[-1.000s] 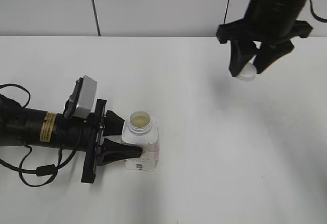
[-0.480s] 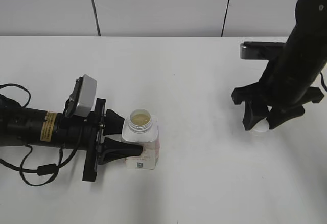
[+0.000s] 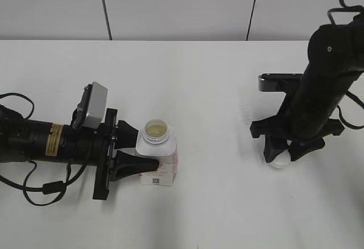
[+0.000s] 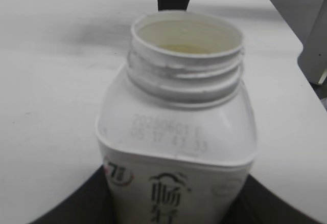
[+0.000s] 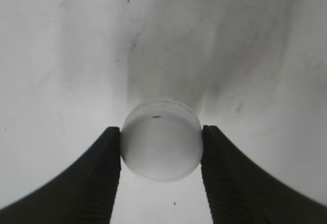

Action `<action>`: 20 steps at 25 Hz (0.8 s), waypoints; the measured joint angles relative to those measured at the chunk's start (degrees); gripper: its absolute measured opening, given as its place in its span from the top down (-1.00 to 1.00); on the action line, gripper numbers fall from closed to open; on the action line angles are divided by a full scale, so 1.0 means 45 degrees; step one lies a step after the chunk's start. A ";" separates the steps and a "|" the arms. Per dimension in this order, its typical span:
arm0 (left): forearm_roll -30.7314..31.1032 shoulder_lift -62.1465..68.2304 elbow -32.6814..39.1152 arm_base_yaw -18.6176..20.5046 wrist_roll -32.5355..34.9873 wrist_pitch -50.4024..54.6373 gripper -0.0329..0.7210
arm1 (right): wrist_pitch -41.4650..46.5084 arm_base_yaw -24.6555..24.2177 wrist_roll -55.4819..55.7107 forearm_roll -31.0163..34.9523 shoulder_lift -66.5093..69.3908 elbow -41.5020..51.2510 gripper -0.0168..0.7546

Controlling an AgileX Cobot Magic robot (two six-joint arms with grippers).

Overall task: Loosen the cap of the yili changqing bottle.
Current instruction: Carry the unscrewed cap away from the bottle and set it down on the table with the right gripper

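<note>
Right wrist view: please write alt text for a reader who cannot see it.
The cap, small, round and white, sits gripped between two black fingers of the right gripper, just above the white table.

The white table (image 3: 199, 84) ran from a pale panelled wall along its far edge to the near edge of the exterior view. Its surface was matt, with faint scuffs and small dark specks in the right wrist view. 1 bottle (image 3: 157, 161) stood upright on it near the front-left part of the desk, its neck open, its label pink and grey. A black cable (image 3: 34, 189) lay on the surface towards the left edge. The cap (image 3: 280, 159) sat low at the table towards the right edge; whether it touched the surface could not be told.
</note>
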 joint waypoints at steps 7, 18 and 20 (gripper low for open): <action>-0.0025 0.0000 0.0000 0.0000 0.0000 0.0010 0.07 | -0.0183 0.0000 -0.0039 -0.0053 0.0449 0.0000 -0.07; 0.0716 0.0000 0.0000 0.0128 0.0000 -0.0098 0.06 | 0.0761 0.0000 -0.0063 -0.0042 0.0449 -0.0478 -0.69; 0.0975 0.0000 0.0000 0.0266 -0.0113 -0.0143 0.00 | 0.1003 0.0000 -0.0078 -0.0042 0.0449 -0.0732 -0.67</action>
